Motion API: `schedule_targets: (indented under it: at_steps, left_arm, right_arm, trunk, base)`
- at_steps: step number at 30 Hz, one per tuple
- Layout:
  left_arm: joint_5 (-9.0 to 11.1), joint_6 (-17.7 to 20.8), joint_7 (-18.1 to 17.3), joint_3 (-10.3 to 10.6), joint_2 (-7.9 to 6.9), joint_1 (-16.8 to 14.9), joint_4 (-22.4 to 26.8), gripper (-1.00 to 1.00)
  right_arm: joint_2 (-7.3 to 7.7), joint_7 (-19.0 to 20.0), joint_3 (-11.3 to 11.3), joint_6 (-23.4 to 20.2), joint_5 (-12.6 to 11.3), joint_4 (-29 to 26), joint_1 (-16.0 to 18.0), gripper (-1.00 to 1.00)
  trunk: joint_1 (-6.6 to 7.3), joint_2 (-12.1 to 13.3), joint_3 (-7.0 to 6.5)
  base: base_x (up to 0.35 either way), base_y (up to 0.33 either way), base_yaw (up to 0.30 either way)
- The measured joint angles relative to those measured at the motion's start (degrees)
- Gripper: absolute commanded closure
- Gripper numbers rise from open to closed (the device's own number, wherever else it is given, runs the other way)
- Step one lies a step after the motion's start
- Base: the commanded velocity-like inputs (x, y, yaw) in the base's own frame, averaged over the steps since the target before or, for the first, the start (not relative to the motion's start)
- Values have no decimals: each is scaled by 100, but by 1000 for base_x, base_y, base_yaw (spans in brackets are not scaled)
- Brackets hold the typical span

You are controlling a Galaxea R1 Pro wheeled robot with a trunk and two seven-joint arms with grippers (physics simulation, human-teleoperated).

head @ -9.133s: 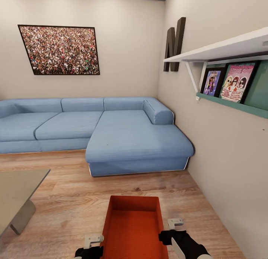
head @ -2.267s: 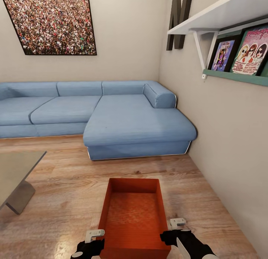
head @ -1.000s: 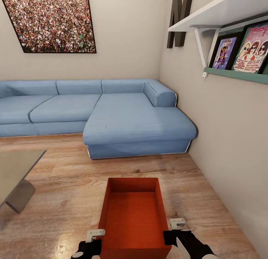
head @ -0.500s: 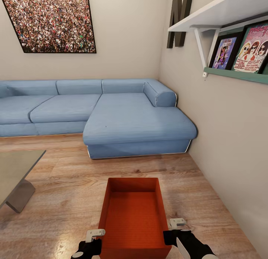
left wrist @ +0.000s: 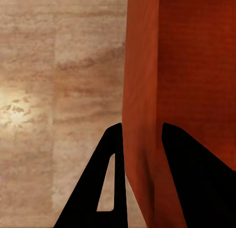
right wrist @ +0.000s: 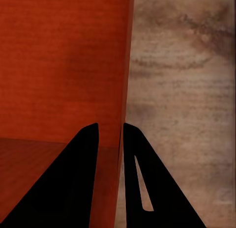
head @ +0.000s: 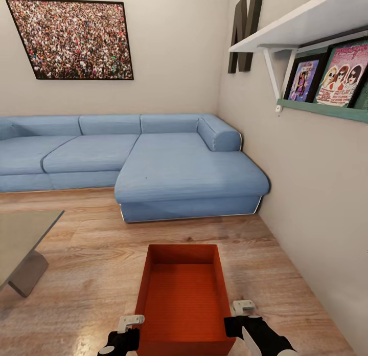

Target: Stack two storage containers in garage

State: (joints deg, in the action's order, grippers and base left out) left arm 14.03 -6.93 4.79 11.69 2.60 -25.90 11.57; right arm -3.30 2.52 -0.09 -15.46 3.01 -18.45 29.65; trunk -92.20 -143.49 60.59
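Observation:
One orange-red storage container (head: 184, 299), topless and empty, hangs low over the living room's light wood floor (head: 87, 279), straight in front of me. My left gripper (head: 128, 335) is shut on its left long wall; in the left wrist view the black fingers (left wrist: 115, 179) straddle that wall (left wrist: 142, 80). My right gripper (head: 240, 320) is shut on the right long wall, and the right wrist view has its fingers (right wrist: 83, 179) pinching that wall (right wrist: 125, 66). The other container and the garage are out of view.
A blue sectional sofa (head: 153, 167) fills the far side. The corner of a grey low table (head: 20, 238) juts in at the left. A pale wall (head: 317, 202) runs close on the right, carrying a shelf with framed pictures (head: 327, 80).
The whole picture has slid down a little since half a second ago, so the camera has moved. The container stays between both grippers, in the same grip.

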Motion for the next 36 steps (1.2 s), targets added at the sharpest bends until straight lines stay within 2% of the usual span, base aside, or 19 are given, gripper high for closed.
schedule_targets:
  at_steps: [20,24,30,36]
  left_arm:
    - [-10,-1,-3,7,-6,-1,2,100]
    - [-13,-3,0,-1,-8,-1,3,100]
    - [-10,-4,0,-1,-9,-1,3,100]
    - [-14,-5,1,-1,-9,-1,4,100]
  right_arm:
    - [0,7,35,172,31,-2,-5,100]
    - [-6,7,30,175,53,-17,-5,100]
    - [-8,7,29,176,60,-23,-6,100]
    - [-8,7,35,176,65,-37,-6,100]
  trunk:
    - [52,27,-443]
    - [139,186,-516]
    - [139,188,-516]
    - [270,427,-623]
  base:
    - [0,0,0]
    - [0,0,0]
    - [0,0,0]
    - [0,0,0]
